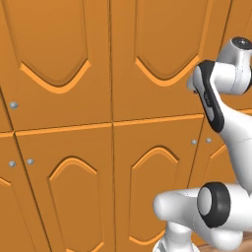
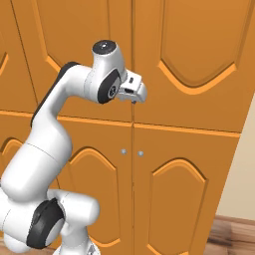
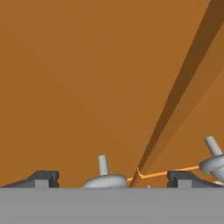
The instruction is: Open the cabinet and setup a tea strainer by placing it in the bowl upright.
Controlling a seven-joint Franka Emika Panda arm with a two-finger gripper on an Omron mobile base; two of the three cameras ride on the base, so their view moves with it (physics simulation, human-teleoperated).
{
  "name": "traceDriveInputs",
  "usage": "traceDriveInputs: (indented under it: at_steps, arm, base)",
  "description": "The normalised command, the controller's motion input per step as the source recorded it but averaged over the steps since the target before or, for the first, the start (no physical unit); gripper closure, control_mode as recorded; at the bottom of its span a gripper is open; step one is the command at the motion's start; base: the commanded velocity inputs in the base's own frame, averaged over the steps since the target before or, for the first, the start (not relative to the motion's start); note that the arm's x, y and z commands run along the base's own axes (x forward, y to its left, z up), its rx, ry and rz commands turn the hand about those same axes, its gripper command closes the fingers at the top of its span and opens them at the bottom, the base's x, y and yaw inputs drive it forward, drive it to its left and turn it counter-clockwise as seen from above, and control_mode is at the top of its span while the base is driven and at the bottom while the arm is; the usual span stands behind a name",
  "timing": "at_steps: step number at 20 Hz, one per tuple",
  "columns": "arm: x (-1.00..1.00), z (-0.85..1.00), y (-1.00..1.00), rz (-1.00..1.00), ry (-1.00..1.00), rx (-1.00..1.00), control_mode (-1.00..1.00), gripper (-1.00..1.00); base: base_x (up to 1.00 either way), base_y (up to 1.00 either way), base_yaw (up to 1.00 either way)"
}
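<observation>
Jaws spread wide, gripping nothing: the gripper (image 3: 113, 177) sits close against the cabinet (image 2: 184, 60), its fingertips (image 3: 43, 177) on either side of a small silver knob (image 3: 104, 175) near the door's seam. A second knob (image 3: 213, 159) lies just across that seam.

Shorter lower doors (image 1: 66, 192); wood floor (image 2: 234, 236), perhaps.

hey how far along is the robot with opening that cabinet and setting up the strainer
Nothing looks done: the orange-brown wooden cabinet doors are shut. In hand: the open two-finger gripper is close to the door, a small round silver knob between its fingertips, not gripped. Left: close on it, pull the door open, and place the strainer upright in the bowl.
</observation>
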Motion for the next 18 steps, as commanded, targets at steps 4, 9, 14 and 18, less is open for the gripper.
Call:
traceDriveInputs:
  at_steps: [4,9,14,18]
  arm:
    - [0.00,-0.22,0.00,0.06,-0.01,0.00,-1.00,-1.00]
    - [0.14,0.02,0.00,0.01,-0.05,0.00,-1.00,-1.00]
    - [0.16,0.24,0.00,0.00,-0.01,0.00,-1.00,-1.00]
    - [0.11,0.38,0.00,0.00,0.00,-0.01,-1.00,-1.00]
  base:
    - [0.00,0.00,0.00]
    - [0.00,0.00,0.00]
    - [0.00,0.00,0.00]
    - [0.00,0.00,0.00]
